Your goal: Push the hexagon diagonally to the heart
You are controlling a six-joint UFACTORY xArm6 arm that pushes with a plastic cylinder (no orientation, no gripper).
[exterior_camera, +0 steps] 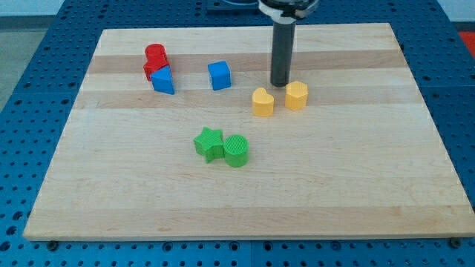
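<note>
The yellow hexagon (296,95) lies right of the board's middle, toward the view's top. The yellow heart (262,102) lies just to its left and slightly lower, with a small gap between them. My tip (279,84) stands on the board just above that gap, close to both yellow blocks, a little nearer the hexagon's upper left corner.
A blue cube (219,75) lies left of my tip. A red block (155,58) and a blue block (162,79) touch at the upper left. A green star (209,143) and a green cylinder (236,151) touch near the middle of the wooden board (386,185).
</note>
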